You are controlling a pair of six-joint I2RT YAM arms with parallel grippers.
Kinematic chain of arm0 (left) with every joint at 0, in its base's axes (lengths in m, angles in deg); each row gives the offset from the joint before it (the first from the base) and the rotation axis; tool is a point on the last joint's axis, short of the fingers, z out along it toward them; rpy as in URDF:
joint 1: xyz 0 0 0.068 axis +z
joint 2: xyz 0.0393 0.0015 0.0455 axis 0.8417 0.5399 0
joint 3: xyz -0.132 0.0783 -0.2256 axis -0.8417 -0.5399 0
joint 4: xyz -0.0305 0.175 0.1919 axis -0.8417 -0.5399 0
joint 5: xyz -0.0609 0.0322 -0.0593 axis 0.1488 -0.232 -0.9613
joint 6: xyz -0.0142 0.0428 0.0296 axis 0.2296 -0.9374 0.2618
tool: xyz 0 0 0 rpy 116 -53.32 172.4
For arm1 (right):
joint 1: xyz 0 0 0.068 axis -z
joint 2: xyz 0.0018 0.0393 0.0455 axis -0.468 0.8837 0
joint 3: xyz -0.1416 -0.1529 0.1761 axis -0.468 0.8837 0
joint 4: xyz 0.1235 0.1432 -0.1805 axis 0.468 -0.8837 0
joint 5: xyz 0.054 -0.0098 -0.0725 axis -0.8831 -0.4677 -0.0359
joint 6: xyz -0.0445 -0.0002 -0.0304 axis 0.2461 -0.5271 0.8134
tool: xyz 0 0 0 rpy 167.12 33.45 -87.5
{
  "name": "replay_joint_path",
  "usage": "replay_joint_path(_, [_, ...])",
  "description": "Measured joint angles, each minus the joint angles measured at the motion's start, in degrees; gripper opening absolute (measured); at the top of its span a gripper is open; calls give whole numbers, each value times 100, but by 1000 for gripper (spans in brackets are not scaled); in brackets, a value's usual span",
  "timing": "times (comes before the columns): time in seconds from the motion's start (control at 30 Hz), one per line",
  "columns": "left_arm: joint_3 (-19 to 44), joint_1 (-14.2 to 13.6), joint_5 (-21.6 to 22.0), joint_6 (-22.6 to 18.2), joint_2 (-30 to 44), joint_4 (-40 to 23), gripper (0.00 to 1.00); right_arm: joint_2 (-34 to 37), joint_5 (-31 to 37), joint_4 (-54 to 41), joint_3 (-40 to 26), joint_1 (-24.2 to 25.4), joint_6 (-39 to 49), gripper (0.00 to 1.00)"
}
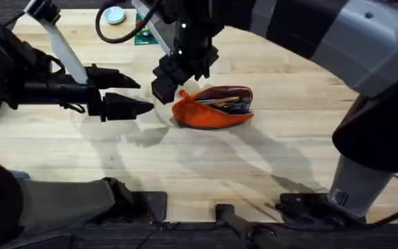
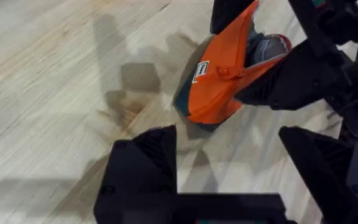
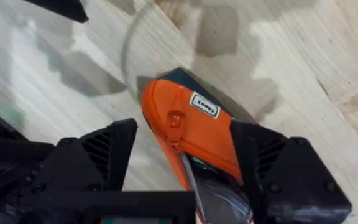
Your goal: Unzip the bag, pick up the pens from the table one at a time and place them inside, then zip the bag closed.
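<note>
Orange bag [image 1: 213, 111] with dark teal underside and small white label is seen; pale wood-grain planks on table [image 1: 289, 159]; black fingers on left gripper [image 1: 126, 95] and right gripper [image 1: 170, 81].

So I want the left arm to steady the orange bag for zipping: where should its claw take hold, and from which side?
Probably the narrow end of the bag that faces the left claw, approached level from that side. That end tapers to a thin fabric edge and lifts slightly off the table. The mouth is unzipped, pens inside, and the right claw already crowds the end from above.
</note>
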Motion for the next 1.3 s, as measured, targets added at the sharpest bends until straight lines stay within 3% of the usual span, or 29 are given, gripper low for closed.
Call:
replay_joint_path(0.53, [-2, 0, 111, 0, 0, 0, 995, 321, 235, 0, -4, 0, -135, 928])
replay_joint_path(0.7, [-2, 0, 125, 0, 0, 0, 996, 321, 227, 0, -4, 0, -144, 890])
replay_joint_path(0.77, [-2, 0, 125, 0, 0, 0, 994, 321, 206, -19, -4, 0, -151, 824])
replay_joint_path(0.97, [-2, 0, 125, 0, 0, 4, 995, 321, 119, -122, -4, -26, -175, 459])
replay_joint_path(1.1, [-2, 0, 126, 0, 0, 4, 995, 321, 108, -137, -4, -31, -177, 318])
replay_joint_path(1.2, [-2, 0, 127, 0, 0, 7, 994, 321, 122, -149, -4, -28, -181, 69])
replay_joint_path(1.3, [-2, 0, 127, 0, 0, 7, 995, 321, 130, -188, -4, -26, -194, 34])
